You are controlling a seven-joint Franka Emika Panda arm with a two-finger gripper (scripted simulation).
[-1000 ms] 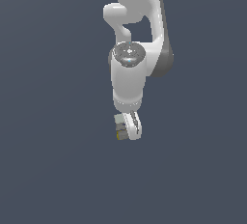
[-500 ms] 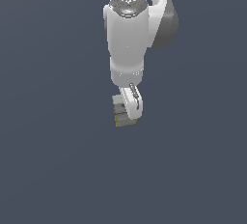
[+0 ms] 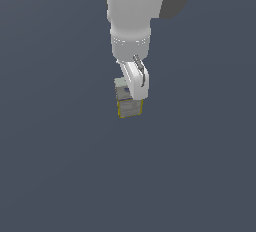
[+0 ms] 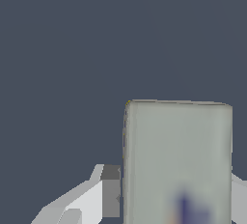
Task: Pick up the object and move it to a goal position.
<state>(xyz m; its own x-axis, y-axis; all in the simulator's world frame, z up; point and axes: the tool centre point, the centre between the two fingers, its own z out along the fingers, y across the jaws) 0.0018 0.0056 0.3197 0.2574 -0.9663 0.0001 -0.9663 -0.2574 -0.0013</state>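
Exterior view: one white arm [image 3: 131, 21] is seen reaching down, and its gripper [image 3: 131, 96] is clamped on one small grey-beige box [image 3: 130, 108] with yellow edges. One box [image 4: 177, 160] is also shown by the wrist view, held between two fingers [image 4: 110, 191], a blue-purple mark on it.

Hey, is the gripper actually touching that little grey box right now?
Touching. In the wrist view the gripper's fingers hold the box between them.

Only the box [image 3: 129, 105] sits between the jaws; all around it the frame is open, plain grey.
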